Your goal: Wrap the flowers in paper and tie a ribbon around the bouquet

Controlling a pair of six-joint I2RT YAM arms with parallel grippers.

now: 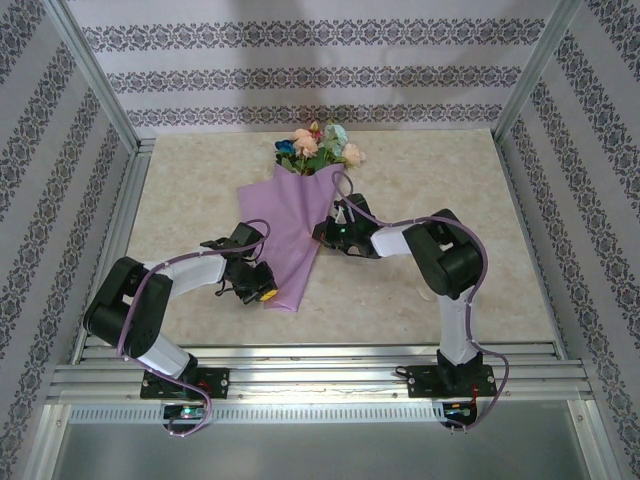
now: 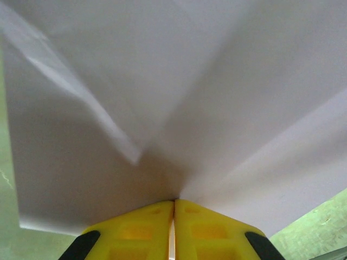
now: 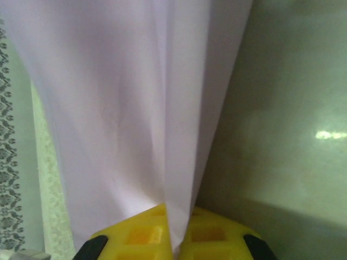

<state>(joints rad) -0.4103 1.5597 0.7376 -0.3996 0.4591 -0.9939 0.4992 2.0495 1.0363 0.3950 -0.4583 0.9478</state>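
Observation:
The bouquet (image 1: pixel 292 225) lies on the table as a narrow lilac cone, its wide end pointing away from me. The flowers (image 1: pixel 318 148), in pink, peach, blue and teal, stick out of that far end. My left gripper (image 1: pixel 262 288) is at the cone's narrow near end, left side. In the left wrist view its yellow fingers (image 2: pixel 141 227) are shut on a fold of the paper (image 2: pixel 217 81). My right gripper (image 1: pixel 322 232) is against the cone's right edge at mid-length. Its fingers (image 3: pixel 135 233) are shut with the paper (image 3: pixel 124 108) pinched between them. The ribbon is out of view.
The beige marbled table (image 1: pixel 450 180) has bare room to the right and left of the bouquet. Patterned walls and metal posts (image 1: pixel 95 70) close in the sides and back. Aluminium rails (image 1: pixel 320 372) run along the near edge by the arm bases.

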